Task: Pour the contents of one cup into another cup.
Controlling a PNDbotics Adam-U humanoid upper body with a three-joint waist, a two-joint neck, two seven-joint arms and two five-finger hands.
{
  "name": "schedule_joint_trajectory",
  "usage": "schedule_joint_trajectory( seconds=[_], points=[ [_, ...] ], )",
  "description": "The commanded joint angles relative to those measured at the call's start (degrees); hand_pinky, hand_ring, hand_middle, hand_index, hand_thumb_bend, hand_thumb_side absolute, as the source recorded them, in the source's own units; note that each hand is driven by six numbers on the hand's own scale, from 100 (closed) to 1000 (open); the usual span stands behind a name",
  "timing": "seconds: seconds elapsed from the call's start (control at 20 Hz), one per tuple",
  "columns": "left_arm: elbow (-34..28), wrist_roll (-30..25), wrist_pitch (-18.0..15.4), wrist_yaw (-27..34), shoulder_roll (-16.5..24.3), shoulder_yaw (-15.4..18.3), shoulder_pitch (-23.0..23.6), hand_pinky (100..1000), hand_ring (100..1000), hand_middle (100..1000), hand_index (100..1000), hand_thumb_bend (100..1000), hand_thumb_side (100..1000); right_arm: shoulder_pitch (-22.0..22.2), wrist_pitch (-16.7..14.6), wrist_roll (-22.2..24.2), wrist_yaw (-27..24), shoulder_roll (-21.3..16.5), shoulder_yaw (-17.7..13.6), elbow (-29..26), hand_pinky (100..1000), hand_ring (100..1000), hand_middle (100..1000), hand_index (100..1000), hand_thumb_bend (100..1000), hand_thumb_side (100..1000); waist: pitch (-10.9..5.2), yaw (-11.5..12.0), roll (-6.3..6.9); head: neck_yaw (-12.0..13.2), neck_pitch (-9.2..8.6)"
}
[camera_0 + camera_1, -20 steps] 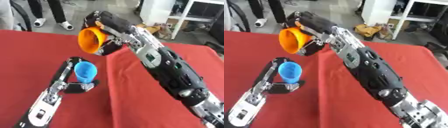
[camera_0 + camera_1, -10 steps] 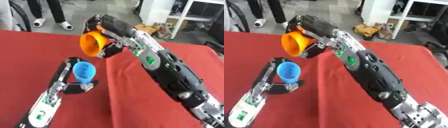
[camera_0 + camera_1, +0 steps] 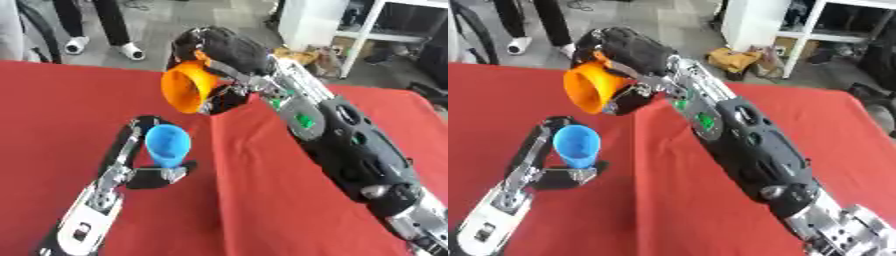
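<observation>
Orange cup (image 3: 186,87): plain bright orange, tapered, with a wide round mouth. It is tipped well over on its side, the mouth facing left and slightly down. It hangs in the air above the table, up and a little to the right of the blue cup, and does not touch it. What is inside cannot be seen.

Blue cup (image 3: 167,145): plain light blue, tapered, upright or slightly tilted, mouth up. It stands low over the red cloth near the left middle of the view. Its contents cannot be made out.

Right hand (image 3: 220,47): black, fingers and thumb curled round the narrow end of the orange cup, gripping it from behind and above. The wrist is bent so that the cup lies sideways.

Right arm (image 3: 350,145): black with silver joints, running from the lower right corner diagonally up to the hand. Small green marks show on the forearm; no writing can be read.

Left hand (image 3: 156,172): low beside the blue cup, with fingers at the cup's base and one long finger rising along its left side, closed about the cup.

Left arm (image 3: 92,210): silver and black, coming in from the lower left corner.

Table (image 3: 52,110): covered with a plain red cloth.

Labels: none legible on the cups.
</observation>
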Motion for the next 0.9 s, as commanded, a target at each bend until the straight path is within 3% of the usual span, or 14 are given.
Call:
schedule_joint_trajectory(
  seconds=[0.05,0.9],
  points=[
    [-0.5,0.1,0.0,0.1,-0.2,0.5,-0.8,414,432,464,609,589,100,-1.0,-0.3,-0.3,0.9,-1.4,-0.3,-1.0,549,458,402,494,278,100,-0.81,-0.1,0.39,-0.2,0.42],
    [0.2,-0.5,0.1,0.9,-0.4,0.6,-0.6,413,432,460,611,586,100,-1.5,-1.7,0.1,3.3,-1.2,0.4,0.0,552,467,410,498,279,100,-0.88,0.1,0.12,0.1,0.38]
  ],
)
